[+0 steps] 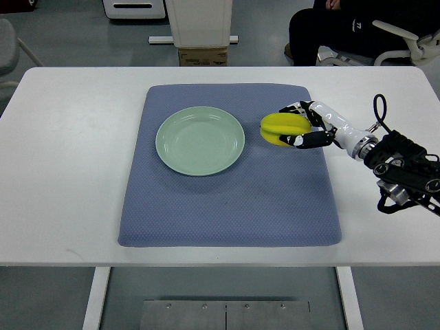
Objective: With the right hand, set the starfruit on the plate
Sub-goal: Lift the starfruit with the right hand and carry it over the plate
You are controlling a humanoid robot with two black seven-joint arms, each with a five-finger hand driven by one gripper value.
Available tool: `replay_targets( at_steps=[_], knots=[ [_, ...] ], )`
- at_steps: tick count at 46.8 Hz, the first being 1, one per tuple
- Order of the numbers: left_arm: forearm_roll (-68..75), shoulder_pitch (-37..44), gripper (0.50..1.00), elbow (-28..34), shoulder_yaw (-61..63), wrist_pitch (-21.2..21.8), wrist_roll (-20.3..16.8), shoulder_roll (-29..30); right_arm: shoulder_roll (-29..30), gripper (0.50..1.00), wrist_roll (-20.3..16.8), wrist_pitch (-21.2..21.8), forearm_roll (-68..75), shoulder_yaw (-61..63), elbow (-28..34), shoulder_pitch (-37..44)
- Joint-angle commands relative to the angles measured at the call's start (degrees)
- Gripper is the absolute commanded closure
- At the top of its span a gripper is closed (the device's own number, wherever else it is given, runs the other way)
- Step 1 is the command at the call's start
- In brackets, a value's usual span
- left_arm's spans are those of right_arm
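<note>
Nearest the camera runs the front edge of the table (pixel 62 227), white and filling most of the view. On it lies the mat (pixel 227 206), blue-grey, the next largest thing. At the mat's 10 to 11 o'clock part sits the plate (pixel 168 155), pale green and bare. Smaller again is the right hand (pixel 302 127), whose arm comes in from the 3 to 4 o'clock edge of the picture. Smallest is the starfruit (pixel 280 129), yellow, near the mat's 2 o'clock corner and just beside the plate's 3 o'clock rim, apart from it.

The hand's fingers are wrapped around the starfruit from its 3 o'clock side, one set over the far side and one over the near side, so it is gripping the fruit. Whether the fruit rests on the mat or is just lifted cannot be told.

The step in hand looks to be carrying the fruit toward 9 o'clock. Doing it well likely means raising it enough to clear the rim, moving until it is over the plate's middle, lowering until it rests, and only then loosening the fingers, since its ridged shape may roll.

The forearm slants from the 4 o'clock side, wrist roughly level, palm facing 9 o'clock. At 1 to 2 o'clock, beyond the table, a person sits.
</note>
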Motion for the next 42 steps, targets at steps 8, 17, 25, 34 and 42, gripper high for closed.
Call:
replay_targets(
  at_steps=[8,17,25,34,42],
  knots=[
    [0.0,0.0,0.500,0.0,0.0,0.0,0.0,0.0,-0.3,1.000,0.0,3.9,0.2,0.2,-2.1,4.1],
    [0.0,0.0,0.500,0.0,0.0,0.0,0.0,0.0,-0.5,1.000,-0.1,6.3,0.2,0.2,-2.4,6.3],
    [0.0,0.0,0.500,0.0,0.0,0.0,0.0,0.0,0.5,1.000,-0.4,6.4,0.3,0.2,-2.4,6.2],
    [0.0,0.0,0.500,0.0,0.0,0.0,0.0,0.0,6.5,1.000,-0.6,6.3,0.4,0.5,-3.9,6.3],
    [0.0,0.0,0.500,0.0,0.0,0.0,0.0,0.0,14.0,1.000,-1.8,6.6,1.2,0.3,-10.4,6.5]
  ],
)
